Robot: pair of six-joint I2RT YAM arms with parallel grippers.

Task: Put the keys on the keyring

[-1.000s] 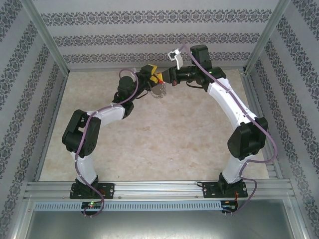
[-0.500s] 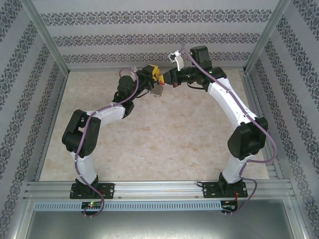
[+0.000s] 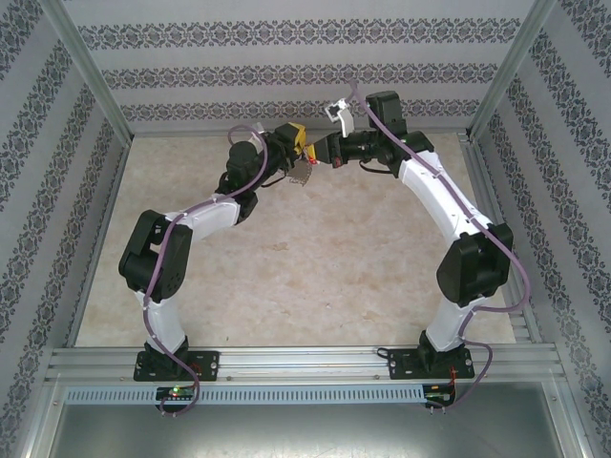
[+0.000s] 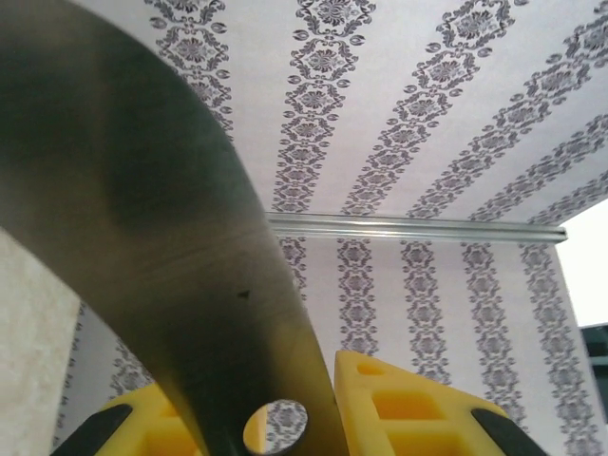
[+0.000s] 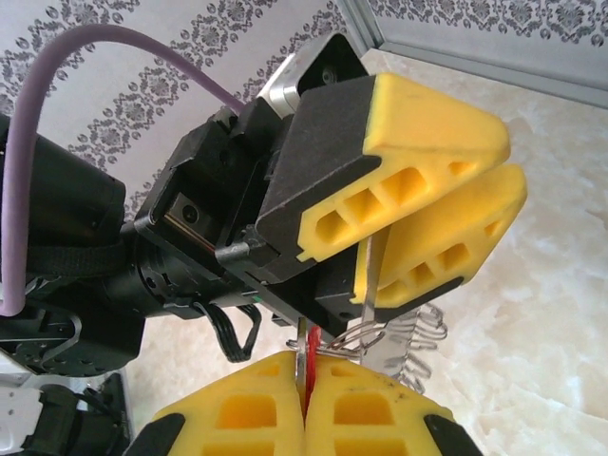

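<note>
Both grippers meet in the air over the far middle of the table. My right gripper [image 5: 306, 385] [image 3: 322, 153] is shut on the keys: one red-headed key [image 5: 310, 347] stands on edge between its yellow fingers. Just above it, my left gripper [image 5: 508, 163] [image 3: 298, 141] is shut on a thin flat metal plate [image 4: 190, 247] with a round hole, which reaches down into the keyring's wire loops [image 5: 408, 332]. The keyring [image 3: 302, 172] dangles below the two grippers. The key's top touches the nearest loops.
The beige marbled tabletop [image 3: 315, 277] lies well below the grippers. Patterned walls [image 3: 305, 57] and aluminium frame posts enclose the table on three sides. A metal rail [image 4: 408, 228] runs along the wall behind the left gripper.
The left gripper's jaws have narrowed onto the metal plate. Both grippers have barely shifted, and the keyring hangs closer under them.
</note>
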